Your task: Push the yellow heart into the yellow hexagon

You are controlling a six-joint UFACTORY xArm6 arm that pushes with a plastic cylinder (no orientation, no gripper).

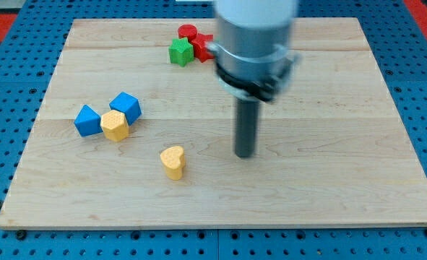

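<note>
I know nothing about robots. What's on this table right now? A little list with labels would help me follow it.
surface: wooden board on a blue pegboard
my tip: on the board, to the view's right of the yellow heart, not touching it
yellow heart: alone, toward the view's bottom
yellow hexagon: at the view's left, packed against two blue blocks
gap: heart and hexagon are apart
other blocks: green block and red blocks at the view's top, partly hidden by the arm
</note>
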